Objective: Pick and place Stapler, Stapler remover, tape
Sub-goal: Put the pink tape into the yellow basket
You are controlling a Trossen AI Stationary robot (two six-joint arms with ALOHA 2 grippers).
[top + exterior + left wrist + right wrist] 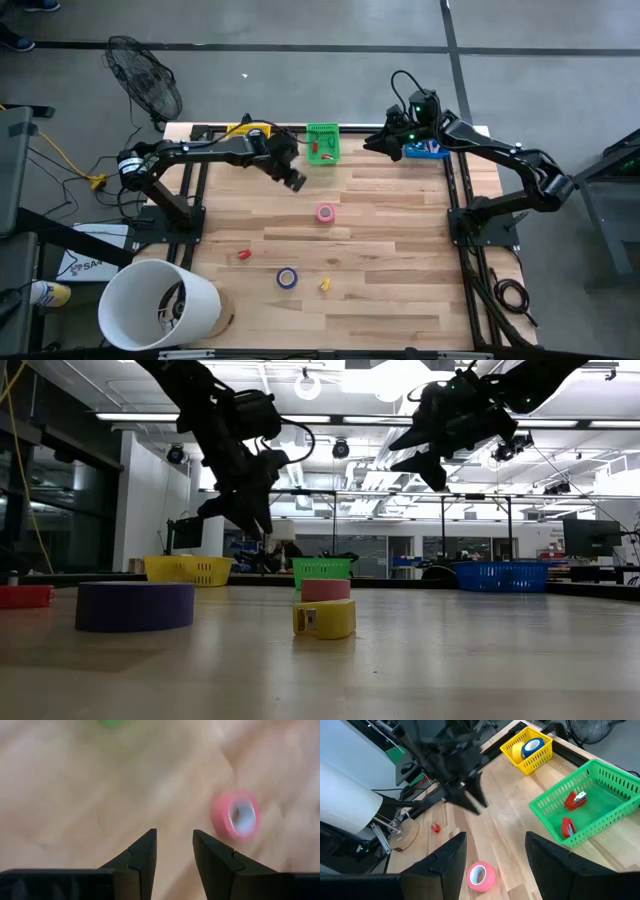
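Note:
The pink tape roll (326, 212) lies flat mid-table, and it also shows in the left wrist view (237, 815) and the right wrist view (481, 875). A purple tape roll (287, 278) and a small yellow tool (325, 285) lie nearer the near edge. A blue tape roll (532, 747) sits in the yellow basket (540, 757). Two small red tools (575, 800) lie in the green basket (323, 143). My left gripper (295, 181) hangs open and empty above the table, left of and beyond the pink roll. My right gripper (495, 837) is open and empty, raised near the blue basket (425, 150).
A small red piece (244, 255) lies on the wood left of the purple roll. A large white bucket (160, 305) stands at the near left corner. The three baskets line the far edge. Bare wood spreads over the table's right half.

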